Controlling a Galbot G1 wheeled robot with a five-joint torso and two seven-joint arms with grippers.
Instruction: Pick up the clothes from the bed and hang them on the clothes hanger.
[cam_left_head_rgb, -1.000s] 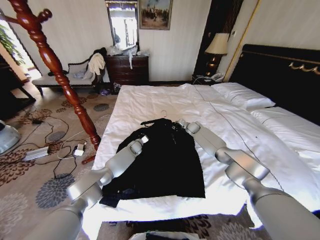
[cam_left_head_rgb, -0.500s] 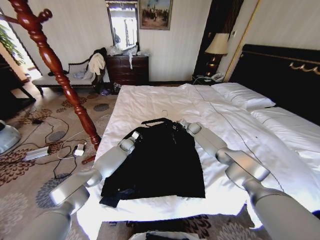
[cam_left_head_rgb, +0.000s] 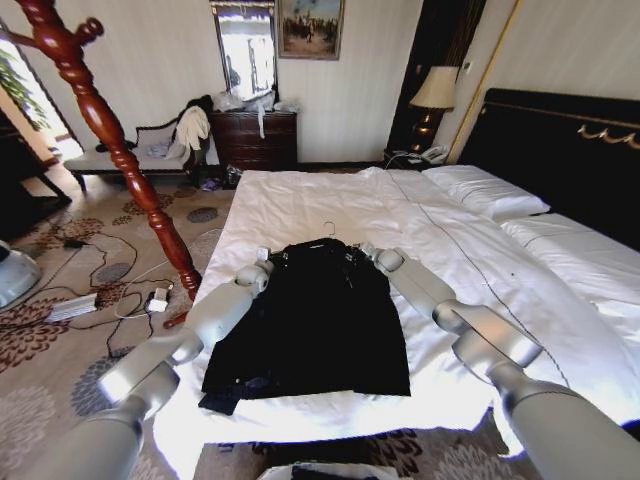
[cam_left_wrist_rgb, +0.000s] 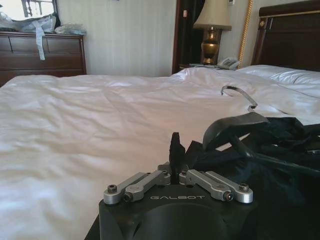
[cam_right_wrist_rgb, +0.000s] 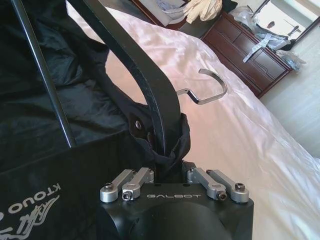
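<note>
The clothes (cam_left_head_rgb: 320, 320), a limp black jacket, lie flat on the bed (cam_left_head_rgb: 300, 200) near its foot, threaded on a black coat hanger whose metal hook (cam_left_head_rgb: 327, 228) points toward the far wall. My right gripper (cam_left_head_rgb: 362, 247) is at the jacket's right shoulder. In the right wrist view the right gripper (cam_right_wrist_rgb: 167, 160) is shut on the hanger arm with black fabric (cam_right_wrist_rgb: 50, 100) wrapped around it. My left gripper (cam_left_head_rgb: 263, 256) rests at the left shoulder. Up close, the left gripper (cam_left_wrist_rgb: 174, 145) is shut, beside the hanger end and the clothes (cam_left_wrist_rgb: 280, 145). The clothes hanger (cam_left_head_rgb: 110, 130), a tall turned wooden stand, rises left of the bed.
White pillows (cam_left_head_rgb: 485, 190) and a black headboard (cam_left_head_rgb: 560, 150) are at the right. A dark dresser (cam_left_head_rgb: 255, 138), a bench (cam_left_head_rgb: 130, 155) and a lamp (cam_left_head_rgb: 433, 95) line the far wall. Cables and a power strip (cam_left_head_rgb: 75, 305) litter the carpet around the stand's base.
My left arm has slid from the jacket's left side up toward its left shoulder, near the hanger's end. The jacket's left shoulder has been pulled up; the right arm has stayed put.
</note>
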